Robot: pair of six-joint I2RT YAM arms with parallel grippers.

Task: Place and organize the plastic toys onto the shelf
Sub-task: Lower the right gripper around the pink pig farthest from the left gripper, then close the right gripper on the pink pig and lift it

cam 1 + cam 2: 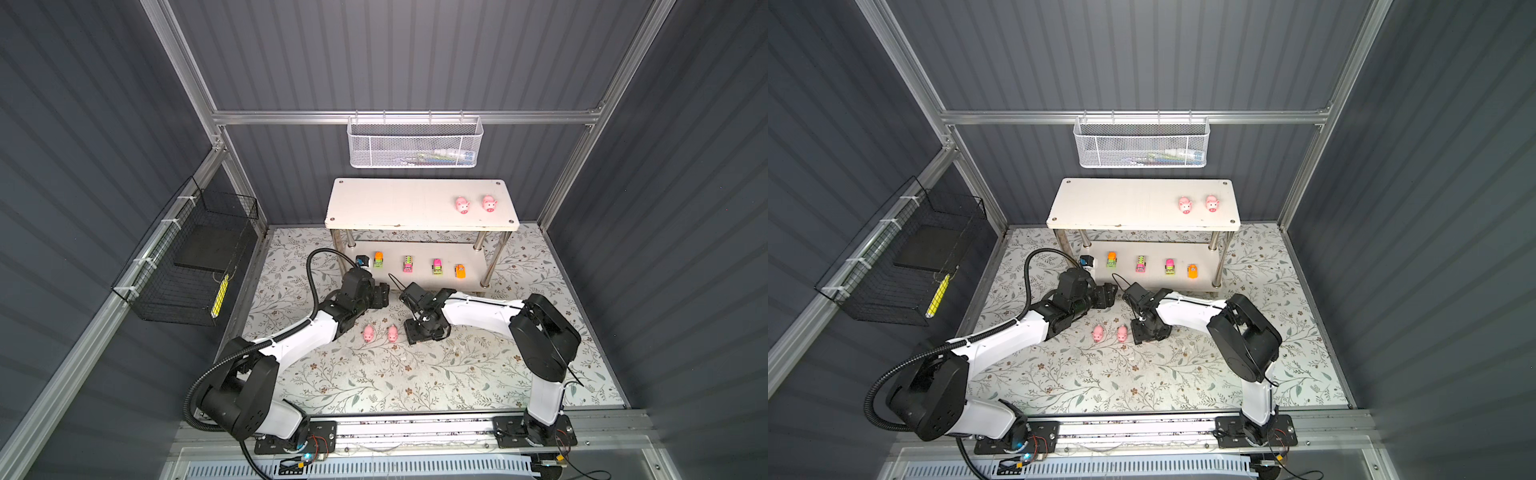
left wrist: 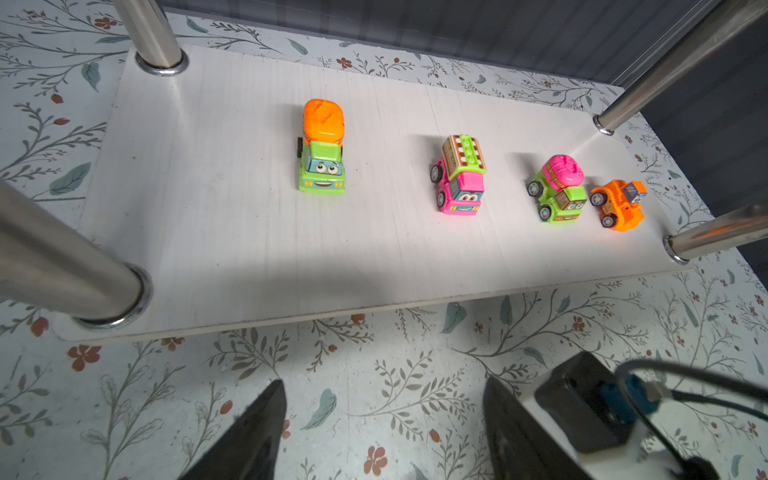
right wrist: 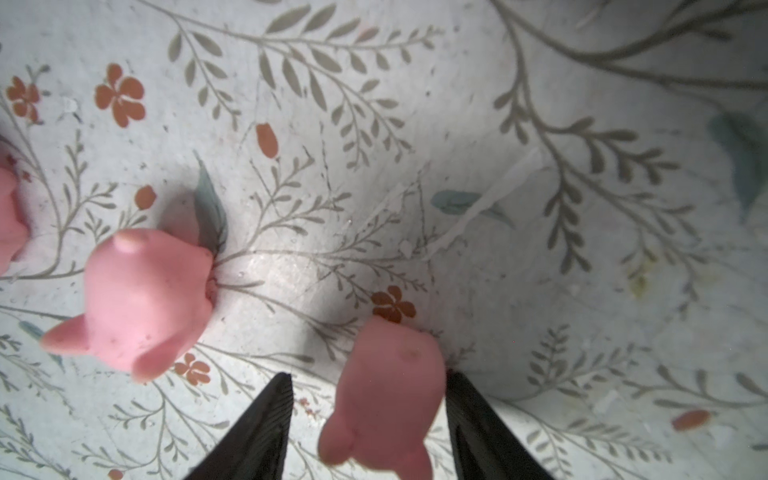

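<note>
We are looking into a robot test cell, a lab rig rather than a home. Grey ribbed wall panels (image 1: pixel 415 54) on an aluminium frame (image 1: pixel 395 117) box in a floral-papered tabletop (image 1: pixel 415 374). Two robot arms (image 1: pixel 299 336) are bolted to a rail (image 1: pixel 415 428) at the near edge, beside bare wiring (image 1: pixel 309 446). A white mesh basket (image 1: pixel 415 145) hangs on the far bar, and a black wire basket (image 1: pixel 187 266) is cable-tied on the left.

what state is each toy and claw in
shelf: upright
orange-topped green truck: upright, lower board
pink truck: upright, lower board
pink-drum green truck: upright, lower board
orange vehicle: upright, lower board
left top-board pig: placed, upright
right top-board pig: placed, upright
left table pig: loose
middle table pig: loose
left claw: open, empty
right claw: open, straddling third table pig
</note>
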